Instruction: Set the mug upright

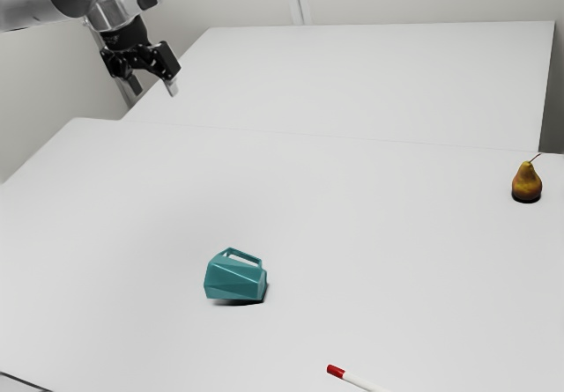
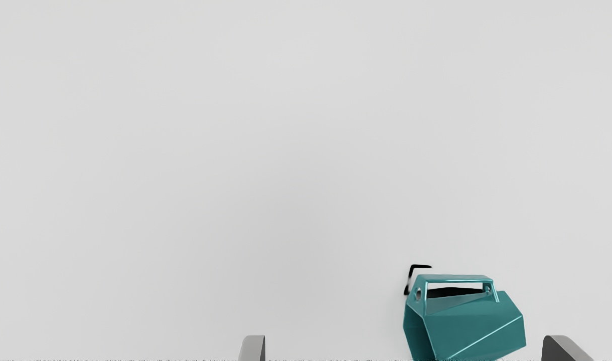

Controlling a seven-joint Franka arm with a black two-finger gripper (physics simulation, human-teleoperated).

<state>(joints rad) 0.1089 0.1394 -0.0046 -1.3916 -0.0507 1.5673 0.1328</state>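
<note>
Teal, shiny and many-sided, the mug lies on its side on the white table, near, toward the exterior view's left, handle up. Our black two-finger gripper is spread wide, well apart from it. It looks stiff and maybe slippery; we can best pinch its flat sides.

The wrist view crops the mug; the exterior, the marker.

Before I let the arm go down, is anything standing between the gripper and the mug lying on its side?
Nothing visible stands between the gripper and the mug. The pear and the red-tipped pen both lie off that path.
</note>
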